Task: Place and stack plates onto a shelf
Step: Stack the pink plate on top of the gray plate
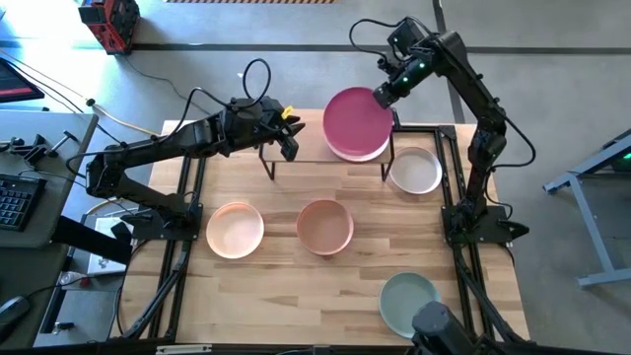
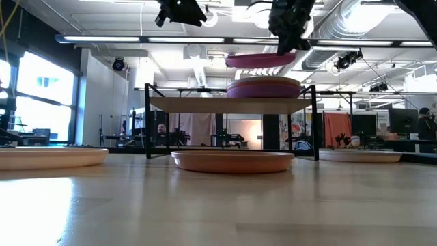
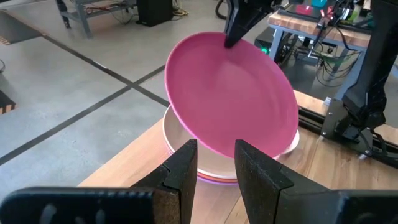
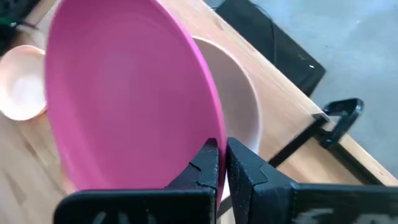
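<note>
Right gripper [image 1: 385, 96] pinching magenta plate [image 1: 357, 122] rim, plate roughly level above shelf [image 1: 296, 150]

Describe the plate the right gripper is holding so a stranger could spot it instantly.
Find the small wooden shelf at the table's far edge. Above the plate stack on its right end, the right gripper pinches the rim of the magenta plate. It alone is airborne and vivid pink.

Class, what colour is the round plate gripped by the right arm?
Magenta plate, clearest in left wrist view; right gripper pinches its rim.
</note>
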Controlling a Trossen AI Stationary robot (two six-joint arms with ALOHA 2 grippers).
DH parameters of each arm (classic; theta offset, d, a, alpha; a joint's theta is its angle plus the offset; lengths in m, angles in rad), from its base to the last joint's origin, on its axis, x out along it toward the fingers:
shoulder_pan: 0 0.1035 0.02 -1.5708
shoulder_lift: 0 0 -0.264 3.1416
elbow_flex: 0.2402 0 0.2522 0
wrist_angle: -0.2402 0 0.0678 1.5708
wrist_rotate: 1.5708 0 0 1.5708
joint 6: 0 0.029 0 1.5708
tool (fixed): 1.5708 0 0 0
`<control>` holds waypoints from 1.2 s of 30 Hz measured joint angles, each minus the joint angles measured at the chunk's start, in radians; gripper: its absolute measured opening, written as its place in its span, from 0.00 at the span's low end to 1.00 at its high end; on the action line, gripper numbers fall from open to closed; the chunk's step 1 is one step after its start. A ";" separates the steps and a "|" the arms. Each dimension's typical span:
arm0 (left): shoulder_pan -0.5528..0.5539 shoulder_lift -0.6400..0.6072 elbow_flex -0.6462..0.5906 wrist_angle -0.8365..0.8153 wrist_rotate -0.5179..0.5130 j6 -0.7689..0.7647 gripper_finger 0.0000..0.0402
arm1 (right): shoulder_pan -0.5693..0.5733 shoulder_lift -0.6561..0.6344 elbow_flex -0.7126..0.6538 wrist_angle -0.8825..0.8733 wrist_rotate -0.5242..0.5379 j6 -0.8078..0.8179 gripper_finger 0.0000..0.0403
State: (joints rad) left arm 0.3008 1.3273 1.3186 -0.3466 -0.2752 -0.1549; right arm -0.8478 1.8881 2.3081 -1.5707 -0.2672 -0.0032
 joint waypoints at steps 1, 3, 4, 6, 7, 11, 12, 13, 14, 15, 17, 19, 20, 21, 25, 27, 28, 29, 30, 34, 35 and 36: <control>0.000 0.000 0.000 0.000 0.000 0.000 0.24 | 0.003 -0.003 0.000 0.000 0.010 0.003 0.00; 0.000 0.000 0.000 0.000 0.000 0.001 0.24 | 0.014 -0.021 0.000 0.000 0.035 0.003 0.00; 0.000 0.000 0.000 0.000 0.000 0.001 0.24 | 0.018 -0.038 0.000 0.000 0.036 0.002 0.00; 0.000 0.000 0.000 0.001 0.000 0.001 0.24 | 0.025 -0.081 0.000 0.000 0.033 -0.001 0.00; 0.000 0.000 0.000 0.002 0.000 0.001 0.24 | 0.027 -0.104 0.000 0.000 0.033 -0.002 0.00; 0.001 0.000 0.000 0.003 0.000 0.001 0.24 | 0.039 -0.185 0.000 0.000 0.060 -0.004 0.00; 0.001 0.000 0.000 0.003 0.000 0.000 0.24 | 0.045 -0.206 0.000 -0.001 0.082 -0.005 0.00; 0.001 0.000 0.000 0.003 0.000 0.000 0.24 | 0.052 -0.227 0.000 -0.001 0.106 -0.004 0.00; 0.001 0.000 0.000 0.003 0.000 0.000 0.24 | 0.060 -0.246 0.000 -0.001 0.130 0.001 0.00; 0.001 0.000 0.000 0.003 0.000 0.001 0.24 | 0.068 -0.265 0.000 -0.001 0.149 0.005 0.00; 0.001 0.000 0.000 0.003 0.000 0.000 0.24 | 0.082 -0.309 -0.038 0.006 0.169 0.017 0.00; 0.001 0.000 0.000 0.004 -0.001 0.000 0.24 | 0.092 -0.369 -0.130 0.004 0.198 0.041 0.00; 0.001 0.000 0.000 0.003 0.000 0.000 0.24 | 0.096 -0.406 -0.192 0.005 0.225 0.058 0.00; 0.001 0.000 0.000 0.003 0.000 0.000 0.24 | 0.101 -0.442 -0.253 0.015 0.252 0.074 0.00; 0.001 0.000 0.000 0.004 -0.001 0.000 0.24 | 0.103 -0.589 -0.465 0.177 0.254 0.121 0.00; 0.001 0.000 0.000 0.004 -0.001 -0.001 0.24 | 0.090 -0.641 -0.537 0.248 0.229 0.149 0.00; 0.001 0.000 0.000 0.005 -0.001 0.000 0.24 | 0.083 -0.661 -0.568 0.269 0.222 0.163 0.00; 0.001 0.000 0.000 0.004 0.000 0.000 0.24 | 0.077 -0.677 -0.597 0.289 0.223 0.177 0.00; 0.001 0.000 0.000 0.005 -0.001 0.000 0.24 | 0.074 -0.690 -0.625 0.311 0.223 0.190 0.00; 0.001 0.000 0.000 0.004 -0.001 0.000 0.24 | 0.074 -0.706 -0.727 0.441 0.218 0.242 0.00; 0.001 0.000 0.000 0.004 -0.001 0.000 0.24 | 0.073 -0.703 -0.752 0.484 0.202 0.250 0.00; 0.001 0.000 0.000 0.004 -0.001 0.000 0.24 | 0.073 -0.697 -0.775 0.527 0.182 0.258 0.00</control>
State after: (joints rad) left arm 0.3016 1.3273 1.3186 -0.3424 -0.2760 -0.1544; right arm -0.7745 1.1909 1.5333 -1.0437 -0.0850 0.2550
